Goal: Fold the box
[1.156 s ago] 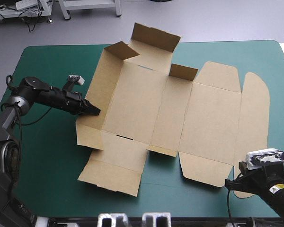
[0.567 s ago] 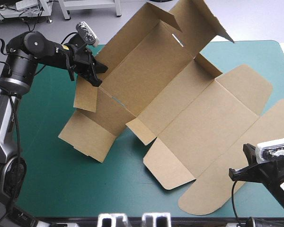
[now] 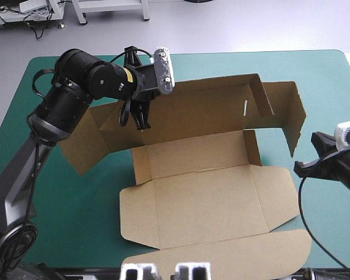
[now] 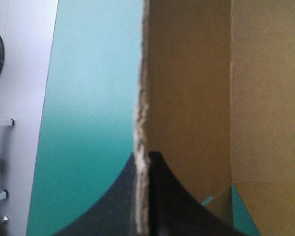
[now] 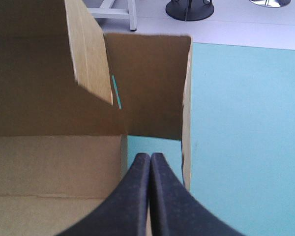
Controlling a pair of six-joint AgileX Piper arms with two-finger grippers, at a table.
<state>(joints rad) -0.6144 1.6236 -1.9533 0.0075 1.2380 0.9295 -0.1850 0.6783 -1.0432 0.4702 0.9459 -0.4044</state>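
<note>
One cut sheet of brown board, the box (image 3: 207, 198), sits mid-table on the teal-green cover (image 3: 315, 76), its far wall raised. My left gripper (image 4: 143, 162) pinches that wall's upper edge. My right gripper (image 5: 150, 156), near the table's right edge, has its black fingers (image 5: 132, 196) pressed together.

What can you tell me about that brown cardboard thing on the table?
The box is one cut sheet of plain brown board, creased into panels and flaps. Its near half lies flat on the teal-green cover and ends in a rounded flap. The far panel stands up as a wall, with a flap angled off at each end. The left gripper pinches that wall's top edge. The right gripper is shut beside the right-hand flap, apparently holding nothing.
</note>
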